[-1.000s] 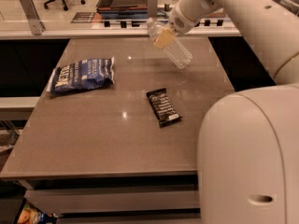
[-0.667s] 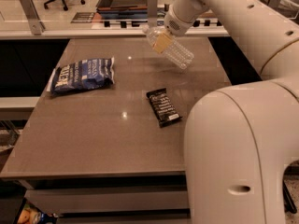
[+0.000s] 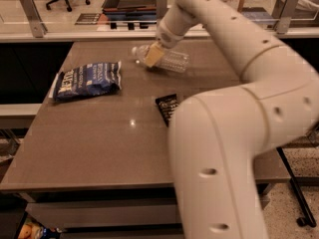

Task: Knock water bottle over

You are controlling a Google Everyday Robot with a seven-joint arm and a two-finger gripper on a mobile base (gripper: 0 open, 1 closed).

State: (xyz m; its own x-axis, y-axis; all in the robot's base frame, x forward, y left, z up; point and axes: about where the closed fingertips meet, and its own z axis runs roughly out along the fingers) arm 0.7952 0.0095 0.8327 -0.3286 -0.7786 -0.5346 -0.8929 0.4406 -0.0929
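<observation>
- The end effector (image 3: 153, 55) hangs low at the far edge of the tabletop (image 3: 99, 148), about midway along it. Its tan tip sits against the near side of the water bottle. It is shut, but I cannot tell whether it is pinching anything.
- The clear, ribbed plastic water bottle with a white cap (image 3: 172, 60) appears to lie on its side close to the far edge. Its cap end points toward the far-left corner and its base toward the right edge. Judged from this position, the knock-over looks done or very nearly so.
- Handling, as a judgement: the bottle is light, thin-walled and smooth. It should dent rather than break, and on its side it is free to roll. A push on the body would roll it, and the ribbed middle offers the best hold.
- A blue crinkled foil snack bag with white lettering (image 3: 87, 79) lies flat near the left edge, well apart from the bottle.
- A dark rectangular snack bar wrapper (image 3: 166, 106) lies near the middle of the tabletop, partly hidden by the robot's white arm (image 3: 224, 133).
- Nothing stands between the end effector and the bottle. The bag and the bar are both clear of any likely rolling path along the far edge.
</observation>
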